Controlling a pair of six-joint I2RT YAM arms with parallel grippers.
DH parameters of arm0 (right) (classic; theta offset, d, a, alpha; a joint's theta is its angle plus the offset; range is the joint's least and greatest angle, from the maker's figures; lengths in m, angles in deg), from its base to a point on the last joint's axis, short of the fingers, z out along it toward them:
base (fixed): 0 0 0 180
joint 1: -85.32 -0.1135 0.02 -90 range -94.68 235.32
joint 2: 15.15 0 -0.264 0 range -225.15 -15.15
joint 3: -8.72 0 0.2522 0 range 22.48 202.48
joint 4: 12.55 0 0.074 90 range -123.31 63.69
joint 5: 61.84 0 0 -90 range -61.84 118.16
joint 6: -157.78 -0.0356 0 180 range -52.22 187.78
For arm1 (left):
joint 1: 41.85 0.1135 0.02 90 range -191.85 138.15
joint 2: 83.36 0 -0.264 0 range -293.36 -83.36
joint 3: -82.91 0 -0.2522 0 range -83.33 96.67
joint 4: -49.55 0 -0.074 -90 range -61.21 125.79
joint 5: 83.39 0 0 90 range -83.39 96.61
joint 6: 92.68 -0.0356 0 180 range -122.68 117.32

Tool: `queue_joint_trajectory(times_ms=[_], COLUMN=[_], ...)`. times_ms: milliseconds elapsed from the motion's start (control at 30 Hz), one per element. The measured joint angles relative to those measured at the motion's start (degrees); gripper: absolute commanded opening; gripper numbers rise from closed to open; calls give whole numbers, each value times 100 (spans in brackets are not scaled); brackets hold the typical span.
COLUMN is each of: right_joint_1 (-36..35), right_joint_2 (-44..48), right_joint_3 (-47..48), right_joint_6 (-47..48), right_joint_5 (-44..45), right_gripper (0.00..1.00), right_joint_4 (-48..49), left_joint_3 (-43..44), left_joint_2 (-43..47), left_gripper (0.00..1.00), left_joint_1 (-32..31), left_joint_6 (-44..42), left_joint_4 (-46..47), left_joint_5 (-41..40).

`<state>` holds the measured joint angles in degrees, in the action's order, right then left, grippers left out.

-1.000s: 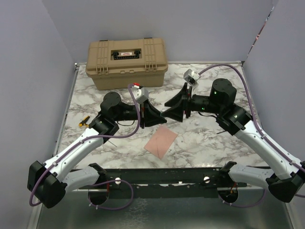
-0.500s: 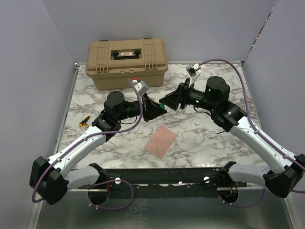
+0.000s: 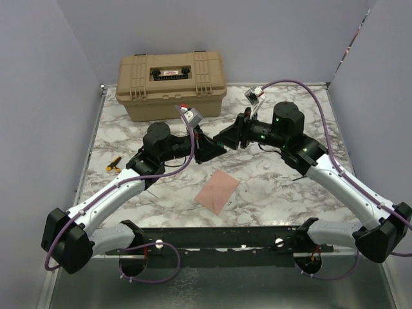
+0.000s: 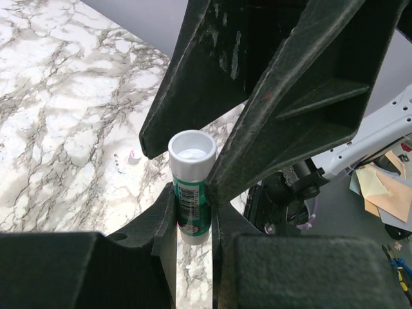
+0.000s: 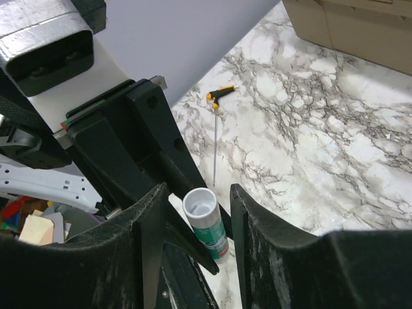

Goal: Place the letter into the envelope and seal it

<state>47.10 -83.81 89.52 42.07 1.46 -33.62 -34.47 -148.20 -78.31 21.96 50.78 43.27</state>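
Observation:
The pinkish-brown envelope (image 3: 217,190) lies flat on the marble table (image 3: 283,193) in front of both grippers. The letter is not in view. My left gripper (image 3: 216,150) (image 4: 192,207) is shut on a green-labelled glue stick (image 4: 192,187) with a white top, held above the table. My right gripper (image 3: 223,137) (image 5: 198,190) is open, its fingers (image 5: 248,225) on either side of the glue stick's (image 5: 209,222) white top with a gap on each side. The right gripper's fingers (image 4: 302,96) fill the upper left wrist view.
A tan tool case (image 3: 171,84) stands at the back left. A yellow-and-black handled tool (image 3: 113,163) (image 5: 221,94) lies near the table's left edge. A small white piece (image 4: 133,156) lies on the marble. Grey walls enclose the table.
Both grippers have moved together a little toward the back of the table. The right arm's open fingers are now around the glue stick's top. The envelope has not moved.

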Motion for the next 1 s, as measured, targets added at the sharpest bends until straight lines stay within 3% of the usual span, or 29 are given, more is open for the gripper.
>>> queue_joint_trajectory(times_ms=[167,200,433,700,1000], right_joint_1=[2,2,11,22,-24], right_joint_2=[-48,-46,168,437,369], right_joint_3=[24,24,-164,-114,-68], right_joint_6=[85,131,629,1871,2177], right_joint_5=[9,26,-426,-2592,-3414], right_gripper=[2,1,0,0,3], right_joint_4=[-164,-179,-46,-243,-103], left_joint_3=[0,0,9,13,20], left_joint_2=[0,0,2,286,387], left_gripper=[0,0,0,0,0], left_joint_1=[0,2,46,-33,-116], left_joint_6=[0,33,-17,-452,-654], left_joint_4=[-11,-13,-2,66,76], left_joint_5=[22,37,640,2286,2743])
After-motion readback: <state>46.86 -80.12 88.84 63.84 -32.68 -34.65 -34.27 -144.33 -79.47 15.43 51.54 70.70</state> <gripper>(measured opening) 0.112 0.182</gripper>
